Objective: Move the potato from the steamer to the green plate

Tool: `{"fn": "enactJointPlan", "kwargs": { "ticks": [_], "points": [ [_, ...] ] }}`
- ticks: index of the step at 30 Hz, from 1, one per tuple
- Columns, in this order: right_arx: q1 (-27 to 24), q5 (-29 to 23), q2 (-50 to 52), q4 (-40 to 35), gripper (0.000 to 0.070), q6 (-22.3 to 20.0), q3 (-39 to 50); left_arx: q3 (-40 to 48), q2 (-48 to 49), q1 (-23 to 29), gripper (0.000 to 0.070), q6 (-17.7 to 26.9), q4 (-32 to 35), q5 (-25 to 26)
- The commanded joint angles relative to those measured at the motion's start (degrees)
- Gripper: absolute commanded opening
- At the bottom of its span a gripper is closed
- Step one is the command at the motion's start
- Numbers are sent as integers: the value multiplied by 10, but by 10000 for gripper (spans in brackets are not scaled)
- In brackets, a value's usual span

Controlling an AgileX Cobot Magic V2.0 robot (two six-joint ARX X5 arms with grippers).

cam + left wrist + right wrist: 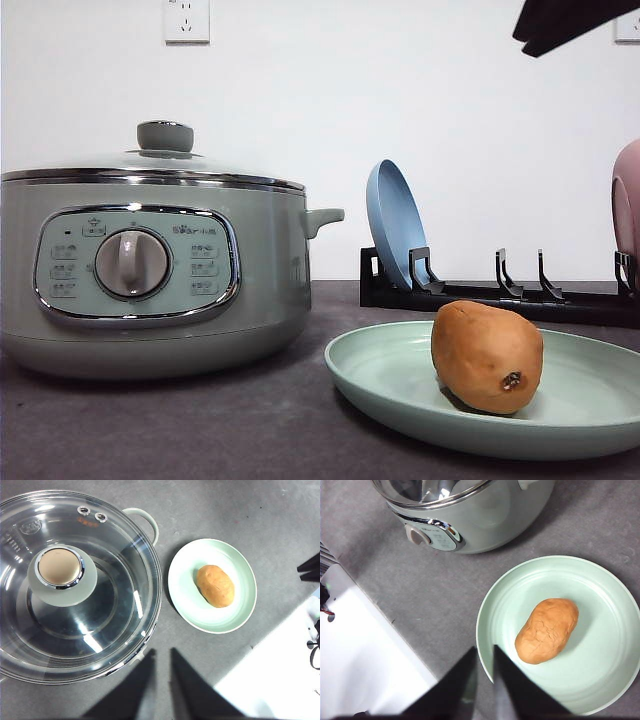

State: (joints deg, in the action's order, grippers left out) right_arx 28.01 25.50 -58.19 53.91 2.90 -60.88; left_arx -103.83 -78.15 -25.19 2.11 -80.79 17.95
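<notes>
The orange-brown potato (487, 357) lies on the pale green plate (380, 375), right of the steamer (150, 270). The steamer's glass lid (75, 585) with its green knob (165, 136) is on the pot. My left gripper (162, 652) hangs high over the table between steamer and green plate (185, 595), its fingers shut on nothing; from there the potato (215, 585) lies apart from it. My right gripper (485, 650) is also shut and holds nothing, hovering above the near rim of the plate (600, 690), a little to one side of the potato (547, 630).
A black dish rack (500, 295) stands behind the plate, with a blue plate (395, 225) upright in it and a pink plate (627, 200) at the right edge. A dark arm part (570, 25) reaches in at the top right. A white surface (365, 670) borders the grey mat.
</notes>
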Motion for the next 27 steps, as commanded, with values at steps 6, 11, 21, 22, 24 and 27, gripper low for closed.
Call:
{"fn": "enactJointPlan", "kwargs": {
  "ticks": [6,11,21,22,24,27],
  "points": [
    [3,0,-4,-19,0,-6,-10,-16,-3,-3,2,0,-4,1],
    [3,0,-4,-19,0,-6,-10,-16,-3,-3,2,0,-4,1],
    [3,0,-4,-19,0,-6,-10,-16,-3,-3,2,8,-4,0],
    [3,0,-4,-19,0,-6,-10,-16,-1,-2,2,32,-3,-4],
    [3,0,-4,-19,0,-6,-10,-16,10,8,2,66,13,-10],
    [3,0,-4,-19,0,-6,-10,-15,42,33,2,76,111,-10]
  ]
}}
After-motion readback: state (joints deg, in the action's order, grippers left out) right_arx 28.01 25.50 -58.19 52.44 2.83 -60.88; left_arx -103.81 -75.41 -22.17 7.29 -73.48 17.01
